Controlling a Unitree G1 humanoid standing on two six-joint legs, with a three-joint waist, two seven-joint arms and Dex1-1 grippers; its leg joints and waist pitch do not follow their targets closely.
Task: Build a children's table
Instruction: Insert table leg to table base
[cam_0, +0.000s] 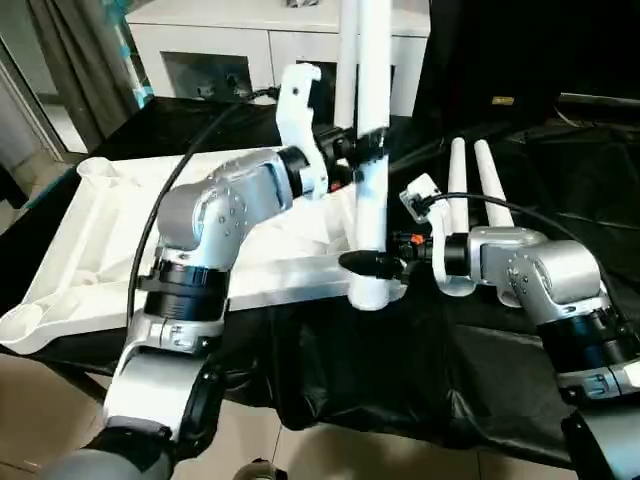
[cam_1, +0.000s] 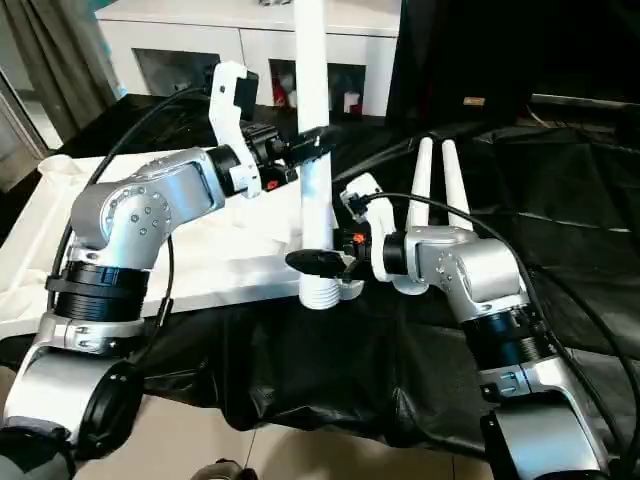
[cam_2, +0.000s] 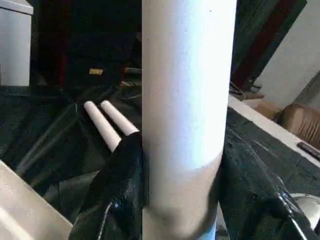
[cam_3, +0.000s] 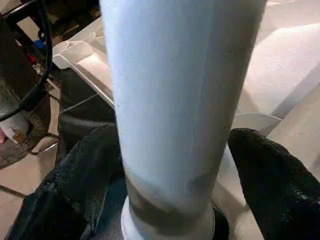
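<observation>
Leg upright above tabletop's corner socket.
Left pincer (cam_0: 362, 150) clenches the leg (cam_0: 372, 170) mid-shaft; right pincer (cam_1: 322, 262) straddles its base, fingers (cam_3: 272, 175) slack, above the tabletop (cam_0: 100, 240).

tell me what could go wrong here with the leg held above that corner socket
1. The upright leg is held high by the left gripper, with its threaded end above the tabletop's near corner socket. If it is not fully seated, it could tip on release.
2. The right gripper sits at the base with a finger apart from the leg, so it steadies little.
3. The two spare legs lie close behind the right arm and could get knocked.
</observation>
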